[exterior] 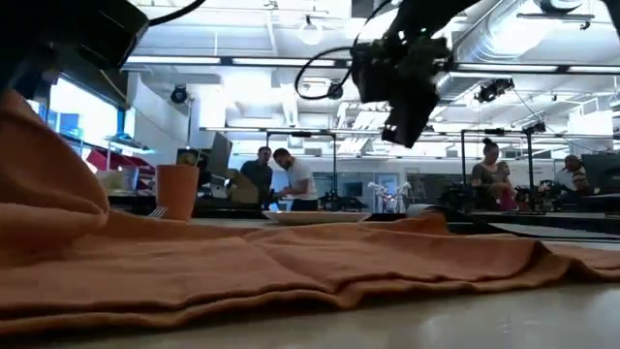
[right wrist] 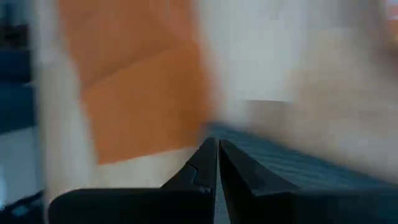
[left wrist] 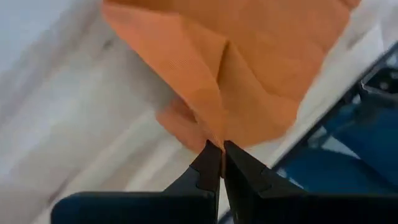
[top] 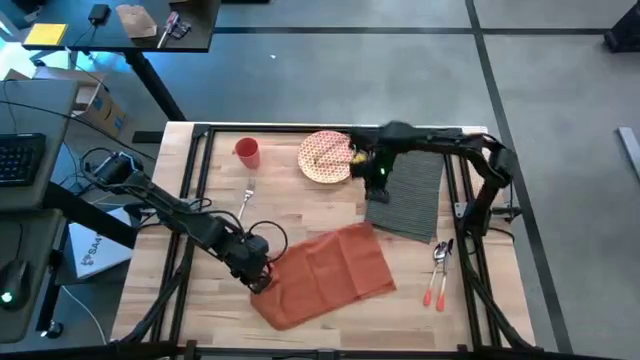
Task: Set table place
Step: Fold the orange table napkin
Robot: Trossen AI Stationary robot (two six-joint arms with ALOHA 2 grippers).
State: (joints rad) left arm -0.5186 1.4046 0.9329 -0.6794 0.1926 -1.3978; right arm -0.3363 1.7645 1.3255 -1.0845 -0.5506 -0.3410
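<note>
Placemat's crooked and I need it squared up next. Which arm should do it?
Right. Its claw is empty above the placemat's edge beside the plate; the left claw is busy pinching the napkin.

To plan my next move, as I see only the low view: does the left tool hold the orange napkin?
Observer: Yes. The left wrist view shows the left tool shut on a fold of the napkin.
Operator: Where is the right tool, please?
Observer: From above, the right tool is at the edge of the placemat, beside the plate.
Operator: Is it gripping?
Observer: In its wrist view it looks shut on nothing.
</note>
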